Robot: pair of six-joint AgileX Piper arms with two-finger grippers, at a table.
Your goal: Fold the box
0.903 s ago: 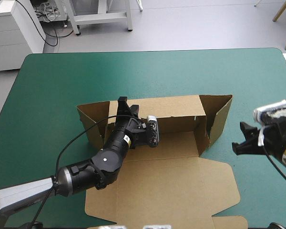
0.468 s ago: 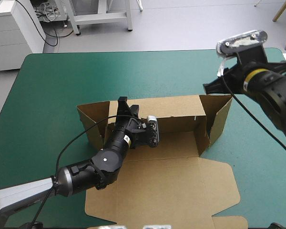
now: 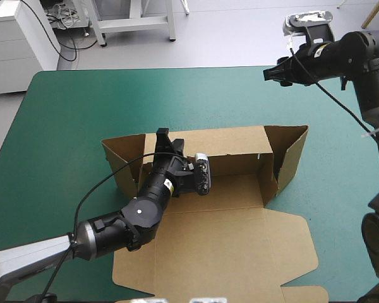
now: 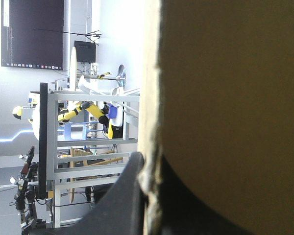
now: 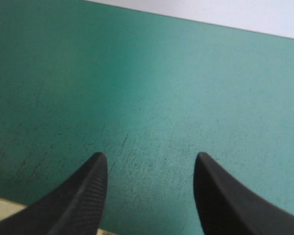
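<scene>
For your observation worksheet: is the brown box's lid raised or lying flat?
Flat. The lid lies spread on the teal-green table cover, while the back wall stands upright, held by the left gripper.

The box (image 3: 240,189), at the middle of the frame, is plain brown, with its cut edge paler. The surface (image 3: 82,113) around it is teal-green, flecked with fine dark scratches. The left pincer (image 3: 163,137) and right pincer (image 5: 150,159) are black, and the right's fingers (image 5: 83,200) are plain and smooth.

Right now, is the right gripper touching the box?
Apart. The high view shows the right gripper over the far part of the teal-green cover, with a wide bare strip of cover between the gripper and the box.
</scene>
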